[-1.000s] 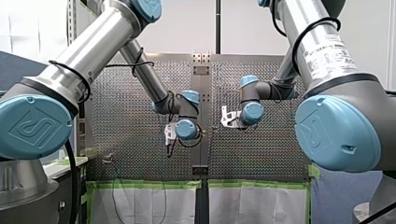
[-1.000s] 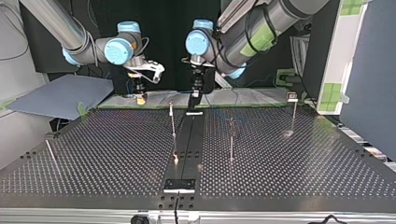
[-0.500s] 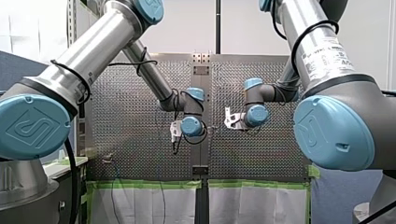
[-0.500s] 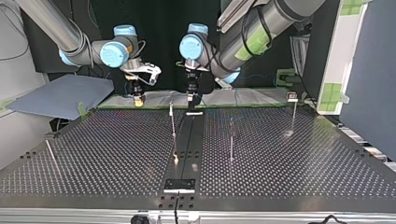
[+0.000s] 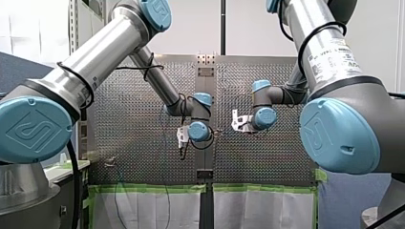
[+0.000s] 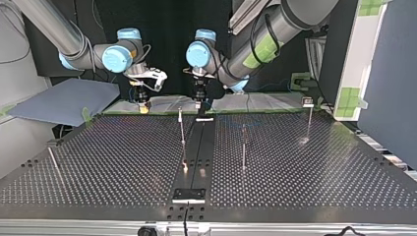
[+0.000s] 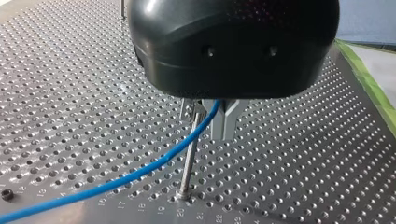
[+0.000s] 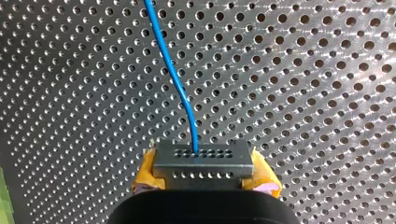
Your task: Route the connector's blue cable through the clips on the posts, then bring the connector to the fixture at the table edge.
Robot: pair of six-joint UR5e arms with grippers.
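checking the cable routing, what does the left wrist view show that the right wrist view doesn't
Only left wrist: a post standing beside my left pincer, which grips the blue cable. Only right wrist: the connector clamped in my right pincer between yellow pads. Both: the blue cable and the perforated table.

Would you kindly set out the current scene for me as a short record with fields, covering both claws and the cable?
right claw: shut on the connector, yellow pads either side
blue cable: leaves the connector's face, runs ahead over the perforated table
left claw: the cable comes out from under it, beside an upright post; grip unclear
routing: cannot tell whether the cable sits in the post's clip
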